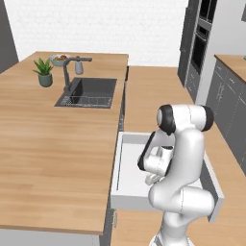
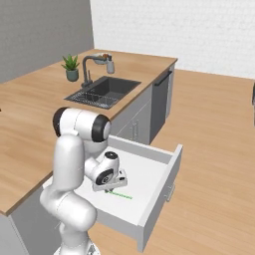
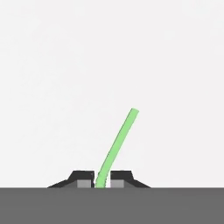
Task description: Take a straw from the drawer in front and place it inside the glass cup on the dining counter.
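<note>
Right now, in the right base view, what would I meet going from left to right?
Potted plant → tap → sink → dishwasher, with the open drawer nearer.

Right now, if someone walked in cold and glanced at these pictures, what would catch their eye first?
Probably the white arm bent down into the open drawer, which is pulled out from under the wood counter. Next, the bright green straw, sitting between the tips of the gripper against the drawer's white floor in the hand view. Farther back, the dark sink with its faucet and a small potted plant stand out on the countertop.
</note>
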You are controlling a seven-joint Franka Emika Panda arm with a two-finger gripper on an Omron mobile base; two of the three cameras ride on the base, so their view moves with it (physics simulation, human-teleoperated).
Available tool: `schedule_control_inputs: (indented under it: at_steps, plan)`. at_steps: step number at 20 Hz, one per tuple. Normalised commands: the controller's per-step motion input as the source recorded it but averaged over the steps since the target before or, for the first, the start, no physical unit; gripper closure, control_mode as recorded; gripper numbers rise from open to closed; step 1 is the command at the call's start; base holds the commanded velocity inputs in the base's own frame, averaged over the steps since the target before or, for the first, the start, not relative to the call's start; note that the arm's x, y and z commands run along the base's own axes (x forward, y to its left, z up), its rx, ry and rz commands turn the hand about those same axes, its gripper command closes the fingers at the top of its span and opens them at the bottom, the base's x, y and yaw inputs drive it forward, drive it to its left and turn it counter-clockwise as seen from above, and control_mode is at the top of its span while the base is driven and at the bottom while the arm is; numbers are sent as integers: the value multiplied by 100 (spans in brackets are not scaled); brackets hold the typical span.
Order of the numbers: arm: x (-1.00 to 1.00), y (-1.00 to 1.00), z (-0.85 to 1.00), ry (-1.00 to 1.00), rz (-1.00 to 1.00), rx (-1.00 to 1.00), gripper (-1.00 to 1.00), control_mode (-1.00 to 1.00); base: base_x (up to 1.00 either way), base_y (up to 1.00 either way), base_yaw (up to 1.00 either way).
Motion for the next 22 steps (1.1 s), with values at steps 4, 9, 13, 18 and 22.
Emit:
schedule_control_inputs:
  at_steps: [4, 9, 13, 18, 22]
  plan:
    - [17, -18, 28, -1, -1, 0, 100, -100, 0, 0, 0]
    - [-1, 0, 100, -15, -6, 0, 100, -100, 0, 0, 0]
    - [0, 0, 100, -8, -12, 3, 100, -100, 0, 0, 0]
    - [0, 0, 100, -3, -15, 2, 100, -100, 0, 0, 0]
    - [4, 4, 100, 0, -16, 0, 100, -100, 0, 0, 0]
